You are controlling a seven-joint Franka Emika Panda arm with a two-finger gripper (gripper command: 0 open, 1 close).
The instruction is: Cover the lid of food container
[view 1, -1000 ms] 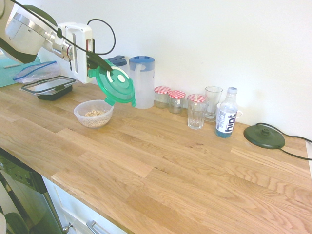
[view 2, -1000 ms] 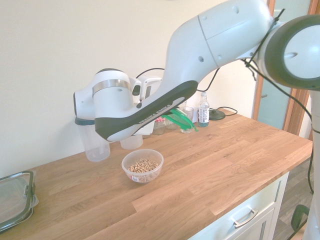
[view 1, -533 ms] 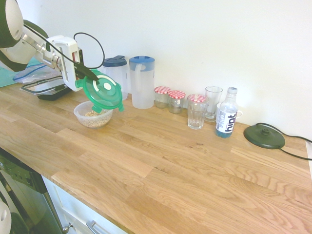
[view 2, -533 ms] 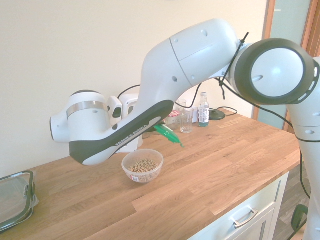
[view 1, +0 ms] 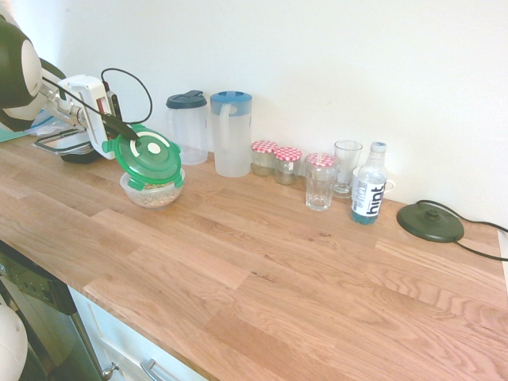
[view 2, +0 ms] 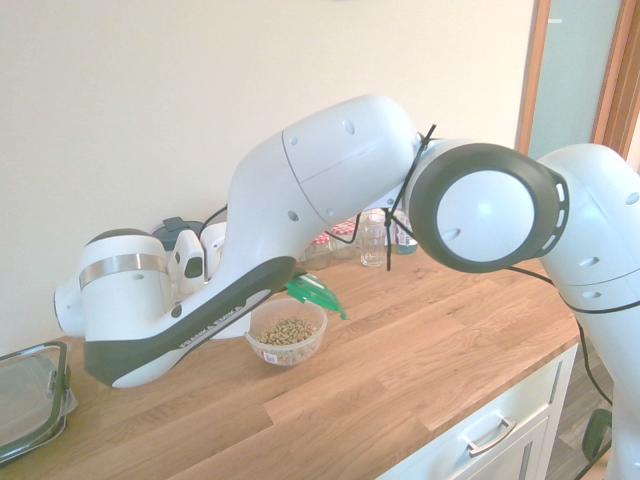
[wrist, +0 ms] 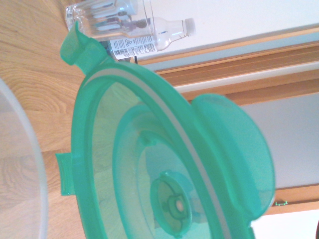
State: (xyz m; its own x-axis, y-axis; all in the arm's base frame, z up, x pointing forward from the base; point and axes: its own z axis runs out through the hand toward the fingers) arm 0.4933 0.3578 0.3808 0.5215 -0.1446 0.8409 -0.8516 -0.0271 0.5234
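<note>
Progress: The lid was in the gripper's hold and hung directly over the food container, but it was not yet seated; the carry looked done and the fitting was left.
Lid attitude: It stood steeply tilted, its white-ringed top facing the first exterior camera and its lower edge at or just above the bowl's rim. Whether the two touched could not be told.
Lid underside: In the wrist view the inner ring and clip tabs of the lid filled most of the picture, with a curve of the bowl's translucent rim at one edge.
Container: The small round whitish bowl sat on the tabletop holding brownish grains, open and unmoved as far as one could judge; in the second exterior view the food container sat just beside the arm's forearm.
Gripper: The gripper was clamped narrow on the white arc on the lid's top at about the lid's ten o'clock, as the first exterior view showed.
Arm pose: The wrist reached in nearly level from nine o'clock of the bowl in the first exterior view, pointing only slightly downward.
Remaining: By my reading, the lid needed laying flat, centring on the rim and pressing down before release.
Neighbours: A black-rimmed container lay behind the wrist; two blue-lidded jugs stood at about one o'clock of the bowl, well clear of it.
</note>
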